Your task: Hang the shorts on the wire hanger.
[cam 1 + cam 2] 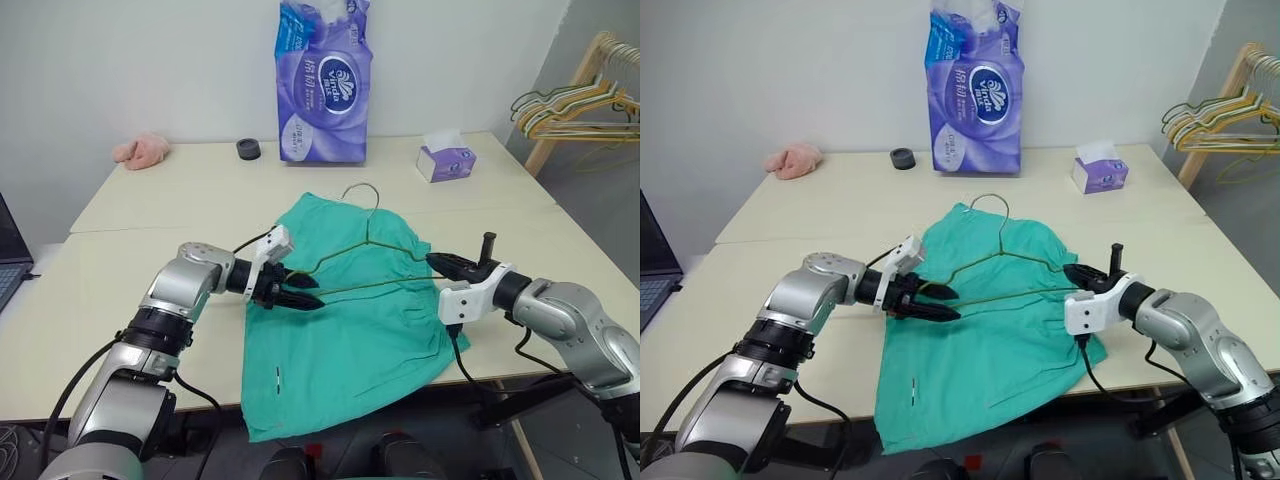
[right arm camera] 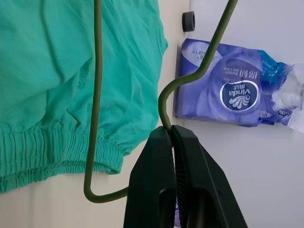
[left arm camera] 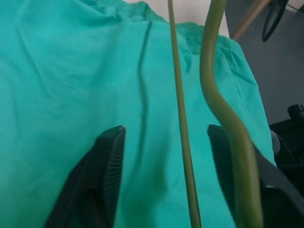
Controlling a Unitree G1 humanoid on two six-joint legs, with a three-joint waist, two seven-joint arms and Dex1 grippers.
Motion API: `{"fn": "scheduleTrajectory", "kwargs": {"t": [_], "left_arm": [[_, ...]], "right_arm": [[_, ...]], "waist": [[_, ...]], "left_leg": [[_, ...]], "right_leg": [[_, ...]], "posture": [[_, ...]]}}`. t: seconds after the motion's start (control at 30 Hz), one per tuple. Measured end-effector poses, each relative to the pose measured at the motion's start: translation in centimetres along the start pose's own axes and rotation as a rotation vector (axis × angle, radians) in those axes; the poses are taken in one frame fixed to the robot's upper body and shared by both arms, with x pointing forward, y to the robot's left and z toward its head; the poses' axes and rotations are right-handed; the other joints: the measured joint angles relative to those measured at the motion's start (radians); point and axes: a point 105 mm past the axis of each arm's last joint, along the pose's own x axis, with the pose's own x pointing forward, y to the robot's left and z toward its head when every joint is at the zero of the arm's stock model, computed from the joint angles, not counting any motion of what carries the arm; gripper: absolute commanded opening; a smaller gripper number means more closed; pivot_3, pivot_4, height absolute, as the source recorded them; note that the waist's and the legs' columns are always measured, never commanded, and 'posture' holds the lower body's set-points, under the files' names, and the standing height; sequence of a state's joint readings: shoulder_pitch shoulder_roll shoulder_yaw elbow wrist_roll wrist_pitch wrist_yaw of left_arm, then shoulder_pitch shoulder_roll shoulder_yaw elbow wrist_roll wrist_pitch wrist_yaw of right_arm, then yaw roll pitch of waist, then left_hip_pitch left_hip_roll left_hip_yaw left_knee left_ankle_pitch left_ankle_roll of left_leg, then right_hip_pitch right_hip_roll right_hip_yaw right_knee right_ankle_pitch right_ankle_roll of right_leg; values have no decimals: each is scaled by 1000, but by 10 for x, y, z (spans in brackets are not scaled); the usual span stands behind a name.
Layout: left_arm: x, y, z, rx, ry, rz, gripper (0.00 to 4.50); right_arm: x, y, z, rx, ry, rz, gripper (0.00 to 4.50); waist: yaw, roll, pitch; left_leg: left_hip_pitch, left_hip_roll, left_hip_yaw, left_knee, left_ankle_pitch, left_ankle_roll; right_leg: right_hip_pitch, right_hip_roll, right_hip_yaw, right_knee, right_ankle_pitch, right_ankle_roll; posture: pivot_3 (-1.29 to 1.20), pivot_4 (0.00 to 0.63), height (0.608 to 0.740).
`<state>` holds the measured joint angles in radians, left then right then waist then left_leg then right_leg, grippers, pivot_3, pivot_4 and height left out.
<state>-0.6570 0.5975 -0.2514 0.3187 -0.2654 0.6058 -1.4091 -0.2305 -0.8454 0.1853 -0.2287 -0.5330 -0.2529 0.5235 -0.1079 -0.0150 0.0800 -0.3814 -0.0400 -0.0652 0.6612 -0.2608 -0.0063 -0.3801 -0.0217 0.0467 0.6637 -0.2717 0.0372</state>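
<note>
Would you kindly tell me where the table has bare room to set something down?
Bare table lies between the pink cloth and the shorts, and between the tissue box and the shorts. The middle is crowded by shorts and wire hanger.

The shorts (image 1: 345, 320) lay at the centre of the frame on the worktop (image 1: 150, 300), their lower edge hanging over its near edge. The wire hanger (image 1: 372, 255) sat above them, hook toward the top of the frame. The left tool (image 1: 300, 290) was at its left end, the right tool (image 1: 445, 264) at its right end. A tissue pack (image 1: 325, 85) stood at upper centre, a tissue box (image 1: 446, 160) to its right.
</note>
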Motion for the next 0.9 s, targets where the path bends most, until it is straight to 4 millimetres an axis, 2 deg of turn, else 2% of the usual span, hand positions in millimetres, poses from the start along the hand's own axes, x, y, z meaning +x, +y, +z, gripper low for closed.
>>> {"fn": "scheduleTrajectory", "kwargs": {"t": [0.2, 0.33, 0.37, 0.53, 0.67, 0.77, 0.9], "left_arm": [[2, -2, -3, 40, 20, -2, 85], [4, -4, -2, 77, 26, -10, 22], [4, -4, -1, 82, 26, -7, 0], [9, -1, 0, 110, 22, 19, 0], [14, 3, 1, 113, 20, 67, 0], [14, 5, 1, 127, 20, 87, 0], [14, 2, 4, 175, 16, 84, 0]], "right_arm": [[0, 1, 1, -9, -7, 6, 0], [0, 2, -2, -6, 1, 23, 0], [-1, 2, -2, -1, 0, 21, 510], [-8, -5, -4, 100, -2, -24, 2011], [-18, -1, 22, 152, -122, 34, 3413], [-28, -13, 24, 253, -147, 29, 4480], [-42, -31, 20, 447, -138, 44, 4480]], "waist": [[0, 0, 0], [0, 0, 0], [-1, 0, 0], [0, 0, 0], [-1, 0, 0], [-2, 0, 0], [-2, 0, 0]], "left_leg": [[0, 0, 0, 0, 0, 0], [0, 0, 0, 0, 0, 0], [0, 0, 0, 0, 0, 0], [0, 0, 0, 0, 0, 0], [0, 0, -1, 0, 0, 0], [0, 0, 0, 0, 0, 0], [0, 0, -2, 0, 0, 0]], "right_leg": [[0, 0, 0, 0, 0, 0], [0, 0, 0, 0, 0, 0], [0, 0, 0, 0, 0, 0], [1, 0, 0, 0, 0, 0], [1, 0, -1, 0, -1, 1], [1, 0, 0, 0, -1, 1], [1, 0, -1, 0, 0, 0]], "posture": [[-183, 60, 740], [-182, 62, 740], [-182, 62, 740], [-185, 62, 740], [-190, 66, 740], [-198, 69, 740], [-216, 69, 740]]}}
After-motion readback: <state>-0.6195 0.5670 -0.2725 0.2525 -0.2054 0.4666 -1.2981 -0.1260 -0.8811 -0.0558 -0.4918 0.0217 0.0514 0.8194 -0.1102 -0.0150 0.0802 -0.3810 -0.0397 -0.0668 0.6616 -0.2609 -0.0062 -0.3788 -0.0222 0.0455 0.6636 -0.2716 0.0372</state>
